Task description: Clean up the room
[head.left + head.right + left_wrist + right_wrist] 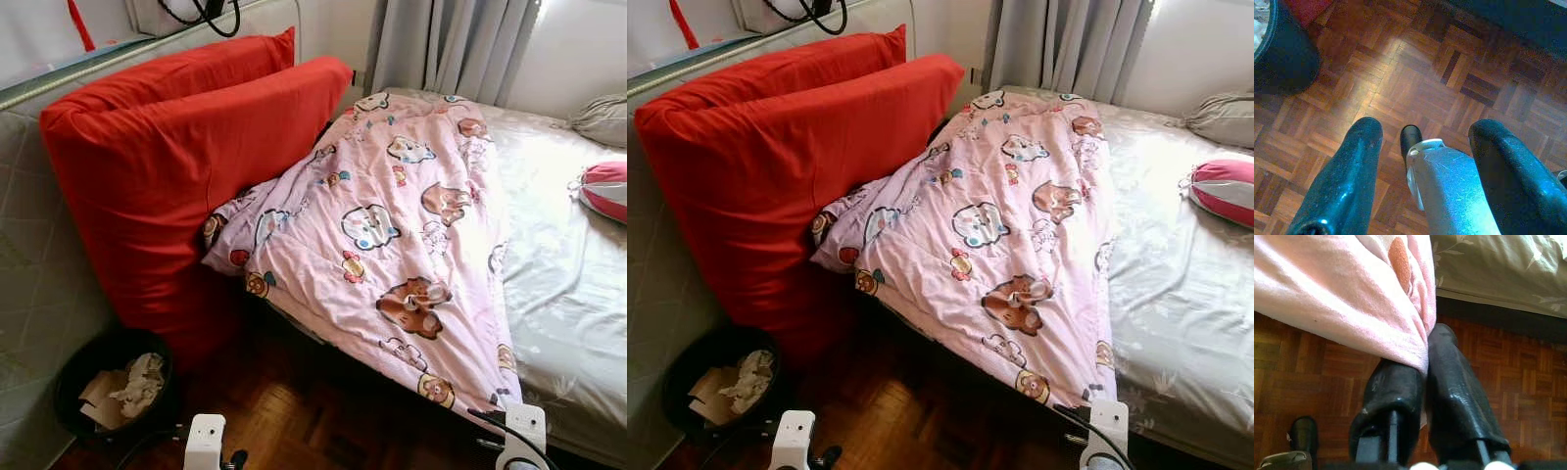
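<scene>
A bedroom with a dark parquet floor (1415, 83), grey curtains (446, 44) at the back, and a bed (578, 323) in a pale floral sheet running along our right side. A pink cartoon-animal quilt (392, 235) lies bunched lengthwise on the bed, its lower corner spilling over the edge toward the floor. Two large red cushions (176, 166) lean upright against a quilted grey wall panel on our left, touching the quilt's upper side. Beside them on the floor stands a black wastebasket (113, 387) holding crumpled paper. A pink and grey pillow (607, 191) rests near the bed's far side.

Our right hand (1425, 367) is low by the bed's edge, its two black fingers pinched together on the hanging hem of the quilt. Our left hand (1422, 161) hangs over bare floor, fingers spread wide, holding nothing.

We judge the quilt light, soft and floppy: it will sag and drag rather than lift as one piece. A corner or hem is the sensible hold, with the second hand taking another edge to spread it flat.
</scene>
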Available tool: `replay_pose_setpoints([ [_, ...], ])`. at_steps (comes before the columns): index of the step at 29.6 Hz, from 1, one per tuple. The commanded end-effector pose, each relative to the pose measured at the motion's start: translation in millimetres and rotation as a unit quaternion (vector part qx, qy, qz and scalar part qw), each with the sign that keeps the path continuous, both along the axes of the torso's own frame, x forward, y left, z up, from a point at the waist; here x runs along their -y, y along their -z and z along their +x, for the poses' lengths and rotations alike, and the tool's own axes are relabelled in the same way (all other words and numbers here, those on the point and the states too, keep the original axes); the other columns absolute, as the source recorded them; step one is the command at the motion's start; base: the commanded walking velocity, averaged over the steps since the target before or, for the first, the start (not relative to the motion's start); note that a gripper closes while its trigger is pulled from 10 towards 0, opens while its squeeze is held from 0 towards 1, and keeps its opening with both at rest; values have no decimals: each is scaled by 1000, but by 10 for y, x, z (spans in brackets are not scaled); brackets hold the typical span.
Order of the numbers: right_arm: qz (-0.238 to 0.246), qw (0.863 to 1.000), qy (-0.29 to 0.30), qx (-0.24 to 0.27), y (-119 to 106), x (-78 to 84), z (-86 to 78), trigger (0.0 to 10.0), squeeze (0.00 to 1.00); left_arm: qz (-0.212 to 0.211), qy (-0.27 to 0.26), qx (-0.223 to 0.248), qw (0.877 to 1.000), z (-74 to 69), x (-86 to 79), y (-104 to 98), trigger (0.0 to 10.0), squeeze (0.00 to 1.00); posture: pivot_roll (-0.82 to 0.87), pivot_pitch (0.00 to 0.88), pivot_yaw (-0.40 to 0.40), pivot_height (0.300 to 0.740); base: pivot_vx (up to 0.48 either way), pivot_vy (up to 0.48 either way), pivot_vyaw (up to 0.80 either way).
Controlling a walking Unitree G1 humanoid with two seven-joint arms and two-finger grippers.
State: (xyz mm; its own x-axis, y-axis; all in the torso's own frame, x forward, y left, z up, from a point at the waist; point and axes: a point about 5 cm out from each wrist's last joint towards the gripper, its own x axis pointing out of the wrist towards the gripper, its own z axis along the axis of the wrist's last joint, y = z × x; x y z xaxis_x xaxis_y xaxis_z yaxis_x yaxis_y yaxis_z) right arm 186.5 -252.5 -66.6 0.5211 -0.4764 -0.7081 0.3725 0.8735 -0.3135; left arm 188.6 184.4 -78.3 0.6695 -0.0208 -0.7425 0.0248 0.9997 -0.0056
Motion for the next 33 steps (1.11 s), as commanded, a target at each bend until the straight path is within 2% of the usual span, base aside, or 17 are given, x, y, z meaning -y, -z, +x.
replay_pose_setpoints([
  [1,1,1000,8,-20,50,5,-98,10000,773,3,11,-12,1000,-30,20,22,10000,0,109,52,-45,740,0,0,0],
  [12,-17,999,15,-25,42,64,-130,10000,769,1,10,-12,1000,-35,28,25,10000,0,110,35,-45,740,0,0,0],
  [16,-5,1000,14,-18,45,49,-122,10000,757,1,10,-13,1000,-39,28,27,10000,0,110,32,-43,740,0,0,0],
  [17,48,999,-6,4,59,-71,-63,10000,122,0,9,-14,1000,-45,27,30,10000,0,107,28,-42,740,0,0,0],
  [18,65,998,-22,11,65,-130,-40,10000,0,0,9,-15,1000,-49,25,33,10000,0,106,27,-42,740,0,0,0],
  [19,79,996,-50,14,75,-203,-23,10000,0,0,9,-17,1000,-58,21,37,10000,0,105,24,-40,740,0,0,0],
  [20,79,996,-50,14,75,-203,-23,10000,0,0,9,-17,1000,-58,21,37,10000,0,105,24,-40,740,0,0,0],
  [21,103,992,-76,16,94,-293,-18,10000,0,1,8,-18,1000,-66,11,39,10000,0,106,20,-40,740,0,0,0],
  [23,117,988,-99,23,100,-363,-8,10000,0,2,5,-19,1000,-72,-4,41,10000,0,107,15,-40,740,0,0,0],
  [25,146,984,-102,23,117,-411,-20,10000,0,3,2,-19,1000,-77,-14,42,10000,0,108,10,-41,740,0,0,0],
  [28,149,981,-122,14,132,-461,-30,10000,0,2,-4,-20,1000,-82,-21,44,10000,0,110,2,-42,740,0,0,0],
  [33,148,982,-113,15,142,-467,-48,10000,0,0,-8,-20,1000,-86,-15,47,10000,0,116,0,-45,740,0,0,0],
])
